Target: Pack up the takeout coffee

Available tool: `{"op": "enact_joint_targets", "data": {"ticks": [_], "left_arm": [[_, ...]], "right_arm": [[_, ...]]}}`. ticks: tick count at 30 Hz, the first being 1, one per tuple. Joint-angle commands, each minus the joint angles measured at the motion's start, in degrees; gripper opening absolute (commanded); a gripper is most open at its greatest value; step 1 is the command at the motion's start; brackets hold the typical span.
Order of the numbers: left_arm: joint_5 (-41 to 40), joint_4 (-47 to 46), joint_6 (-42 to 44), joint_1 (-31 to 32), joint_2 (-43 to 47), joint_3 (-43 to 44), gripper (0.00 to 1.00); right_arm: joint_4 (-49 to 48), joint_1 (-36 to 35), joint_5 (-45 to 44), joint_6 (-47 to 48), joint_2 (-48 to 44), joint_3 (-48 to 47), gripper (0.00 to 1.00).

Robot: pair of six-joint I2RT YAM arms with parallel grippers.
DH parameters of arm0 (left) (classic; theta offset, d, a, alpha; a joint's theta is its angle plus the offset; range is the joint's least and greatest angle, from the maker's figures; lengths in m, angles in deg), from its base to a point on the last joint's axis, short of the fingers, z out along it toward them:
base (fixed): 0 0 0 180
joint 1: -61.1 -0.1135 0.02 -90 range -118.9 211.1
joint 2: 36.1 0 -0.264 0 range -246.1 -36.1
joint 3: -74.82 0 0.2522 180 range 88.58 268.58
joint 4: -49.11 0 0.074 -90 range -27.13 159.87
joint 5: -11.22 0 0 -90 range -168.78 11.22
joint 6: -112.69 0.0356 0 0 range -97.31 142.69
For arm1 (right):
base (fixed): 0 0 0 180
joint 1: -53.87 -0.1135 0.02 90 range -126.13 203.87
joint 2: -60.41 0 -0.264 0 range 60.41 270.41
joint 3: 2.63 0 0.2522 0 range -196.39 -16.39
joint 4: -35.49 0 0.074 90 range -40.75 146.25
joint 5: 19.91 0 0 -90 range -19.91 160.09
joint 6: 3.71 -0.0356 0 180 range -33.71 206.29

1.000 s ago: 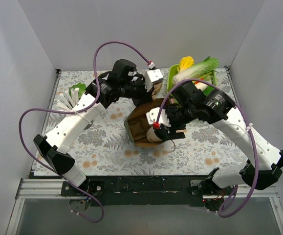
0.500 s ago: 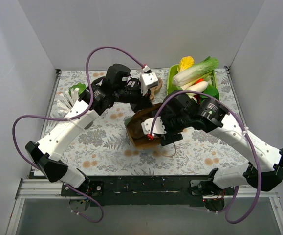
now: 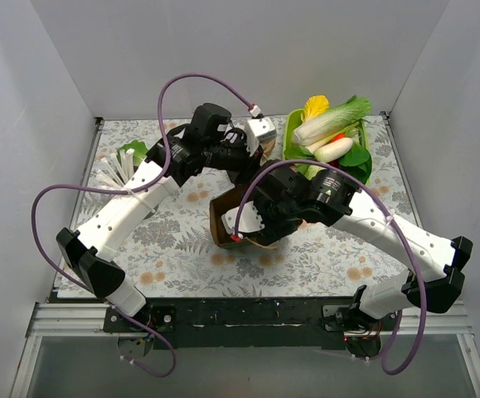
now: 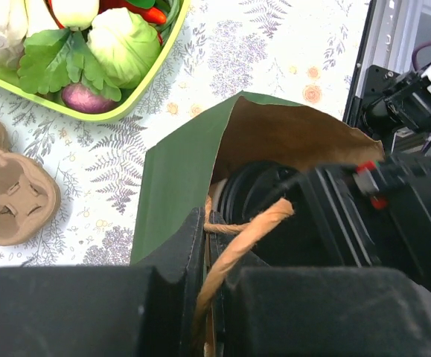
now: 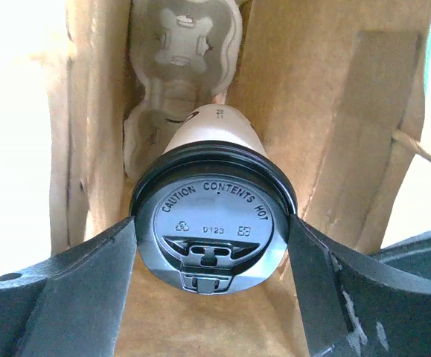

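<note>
Inside the paper bag (image 4: 176, 178), green outside and brown within, room is tight. The right tool (image 5: 211, 223) stands wide and grips the small white paper cup (image 5: 215, 134) by its round black plastic lid (image 5: 208, 245), one finger touching the rim on each side. Each finger has a brown wall just beside it, and a folded crease runs down the right-hand wall. Past the cup's base, at the bag's far end, lies a pale moulded cardboard two-cup carrier (image 5: 182, 44). Whether the cup touches it cannot be told.

The left tool (image 4: 209, 245) is pinched closed on the bag's twisted paper handle (image 4: 248, 227) at the rim. From that side, the right arm's black body fills most of the open mouth.

The bag stands mid-way on the flower-printed surface (image 3: 173, 240), between the two arms. Bare cloth lies in front of it toward the near edge. Plain white walls close in the left, right and back edges.

In view are one cup, one lid, one bag and one lime-green plastic tray (image 3: 292, 133) of vegetables by the back right corner. A second cardboard carrier (image 4: 10, 197) lies on the cloth beside that tray. White plastic utensils (image 3: 111, 172) fan out near the left edge.

The lid reads "CAUTION CONTENTS HOT" and "0123", with a recycling mark. Small print on the cup's side is illegible.
</note>
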Motion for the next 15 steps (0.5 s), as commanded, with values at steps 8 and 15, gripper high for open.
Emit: {"op": "enact_joint_targets", "data": {"ticks": [8, 15], "left_arm": [[-1.3, -4.0, -1.5, -0.1, 3.2, -1.8, 0.0], [-0.1, -8.7, -0.8, -0.4, 6.1, -6.9, 0.03]], "right_arm": [[1.3, -2.3, -4.7, 2.3, -4.8, 8.1, 0.01], [-0.6, -2.4, -6.9, 0.9, -7.4, 13.8, 0.01]]}}
